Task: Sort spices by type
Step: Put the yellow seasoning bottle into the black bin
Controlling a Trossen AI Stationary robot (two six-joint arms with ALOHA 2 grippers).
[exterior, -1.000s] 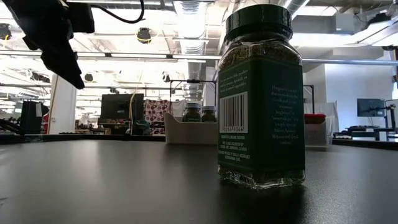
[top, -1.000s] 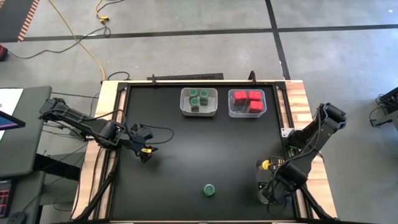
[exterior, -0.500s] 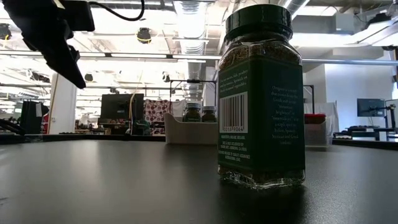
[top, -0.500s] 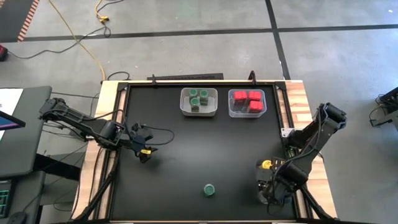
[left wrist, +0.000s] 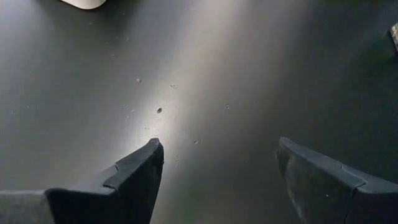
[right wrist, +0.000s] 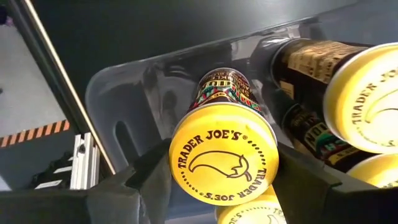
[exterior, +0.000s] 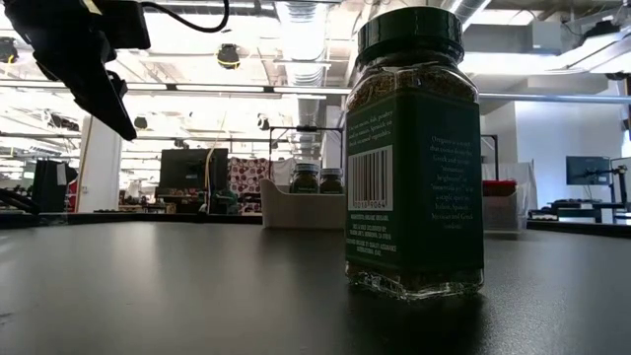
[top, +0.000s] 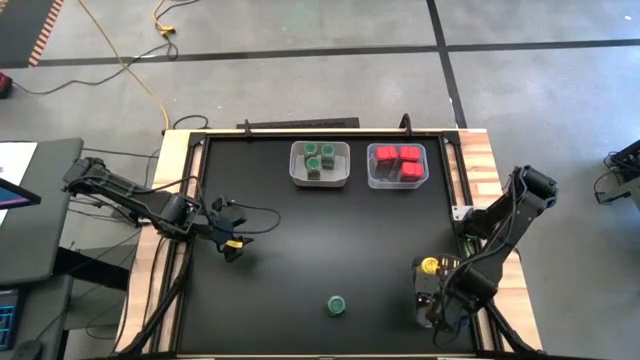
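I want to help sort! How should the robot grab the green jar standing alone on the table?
Judging by its pose, from straight above: the green-lidded jar stands upright with clear table around it, so fingers could close on the flat sides just below the round lid.

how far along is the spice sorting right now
Mostly done. Green-lidded jars sit in one bin, red boxes in the next. In hand: the right claw grips a yellow-lidded jar at a bin holding more yellow-lidded jars. Left: one green-lidded jar stands loose on the table; the left claw is open and empty.
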